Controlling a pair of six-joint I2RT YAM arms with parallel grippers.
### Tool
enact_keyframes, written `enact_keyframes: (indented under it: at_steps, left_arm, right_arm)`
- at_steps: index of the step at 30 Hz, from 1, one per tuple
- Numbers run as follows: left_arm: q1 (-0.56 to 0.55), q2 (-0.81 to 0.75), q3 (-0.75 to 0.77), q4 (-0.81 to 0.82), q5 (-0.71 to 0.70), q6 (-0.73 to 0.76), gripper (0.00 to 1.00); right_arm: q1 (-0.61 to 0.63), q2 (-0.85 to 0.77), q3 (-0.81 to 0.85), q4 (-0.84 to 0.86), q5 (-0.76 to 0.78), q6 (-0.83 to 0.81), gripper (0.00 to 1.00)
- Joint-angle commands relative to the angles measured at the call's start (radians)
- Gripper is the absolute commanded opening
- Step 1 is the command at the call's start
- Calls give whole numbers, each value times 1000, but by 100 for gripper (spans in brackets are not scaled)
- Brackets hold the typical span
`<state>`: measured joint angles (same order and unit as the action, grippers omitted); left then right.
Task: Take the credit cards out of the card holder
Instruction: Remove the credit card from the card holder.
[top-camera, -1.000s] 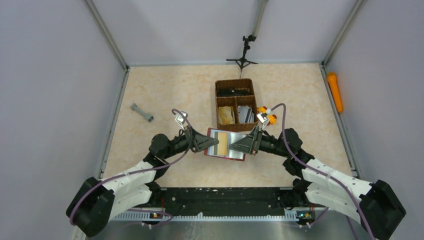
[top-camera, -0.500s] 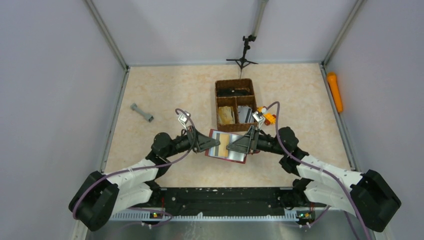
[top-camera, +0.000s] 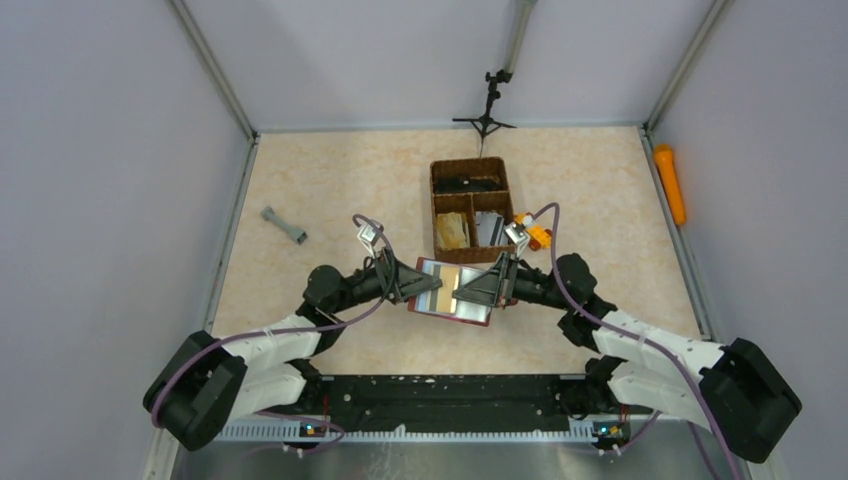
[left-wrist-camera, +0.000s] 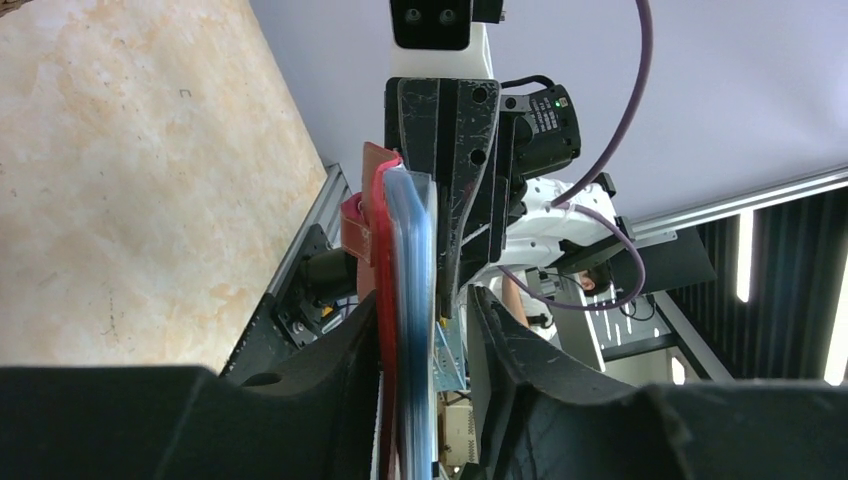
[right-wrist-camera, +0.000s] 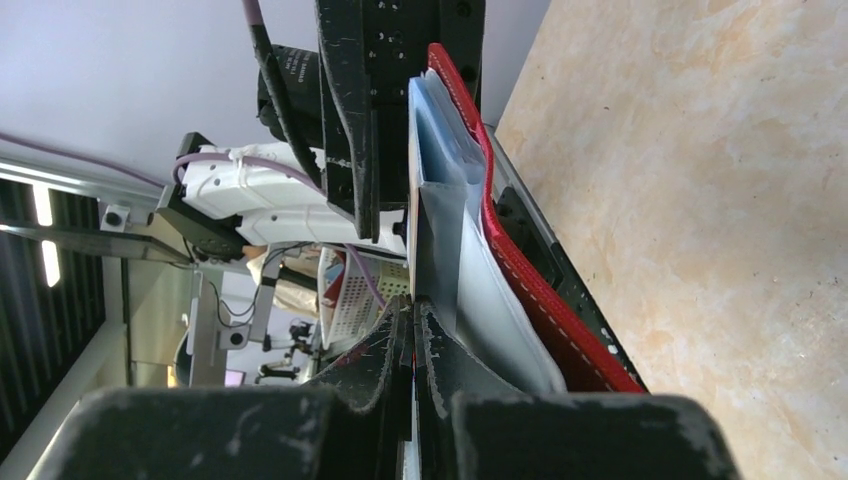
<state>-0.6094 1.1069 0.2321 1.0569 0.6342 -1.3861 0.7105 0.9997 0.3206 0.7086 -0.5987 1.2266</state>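
The dark red card holder (top-camera: 484, 314) hangs open above the table between my two grippers, showing silver-grey, tan and bluish credit cards (top-camera: 447, 281). My left gripper (top-camera: 415, 283) straddles its left edge. In the left wrist view (left-wrist-camera: 422, 300) the holder's red cover (left-wrist-camera: 383, 260) lies against one finger, and a gap shows between the bluish cards (left-wrist-camera: 412, 270) and the other finger. My right gripper (top-camera: 478, 287) is at the right edge. In the right wrist view (right-wrist-camera: 413, 305) it is shut on a thin card edge (right-wrist-camera: 440, 230), with the red cover (right-wrist-camera: 520, 290) beside it.
A brown woven three-compartment basket (top-camera: 436, 205) stands just behind the holder. A small orange item (top-camera: 540, 236) lies at the basket's right. A grey dumbbell-shaped part (top-camera: 284, 225) lies at the left, an orange cylinder (top-camera: 670, 183) along the right wall, and a black tripod (top-camera: 487, 110) at the back.
My right gripper has closed on the holder's cards. My left arm has edged slightly forward. The holder has stayed held in the air between them.
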Motion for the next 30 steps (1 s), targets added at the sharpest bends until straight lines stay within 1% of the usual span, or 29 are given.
enact_keyframes:
  at_steps: [1,2,3,4,6,10,15,16,18,21,30]
  left_arm:
    - [-2,-7,-2,112,-7,-8,40]
    - [-2,-10,-3,110,-7,-7,39]
    - [0,-14,-6,107,-8,-7,36]
    - [0,-18,-8,105,-9,-7,31]
    - [0,-25,-11,100,-12,-7,24]
    - [3,-40,-14,84,-21,-2,20]
    - [5,-48,-14,78,-24,-1,18]
    - [4,-48,-15,77,-25,-1,16]
    - [6,-48,-15,76,-26,0,9]
    - [5,-49,-14,69,-25,5,0]
    - [7,-75,-13,17,-33,28,0]
  right_arm:
    - [-9,-41,-2,14,13,-17,0]
    - [-12,-45,-5,9,13,-17,0]
    - [-14,-49,-8,6,13,-18,0]
    - [-18,-54,-10,-2,13,-19,0]
    - [-25,-67,-14,-22,14,-24,0]
    - [-36,-96,-15,-66,20,-42,0]
    - [-49,-123,-17,-105,20,-55,0]
    - [-50,-125,-17,-114,20,-58,0]
    - [-52,-131,-17,-120,19,-61,0]
    - [-55,-132,-19,-122,19,-62,0]
    - [-64,-146,-17,-138,16,-67,0]
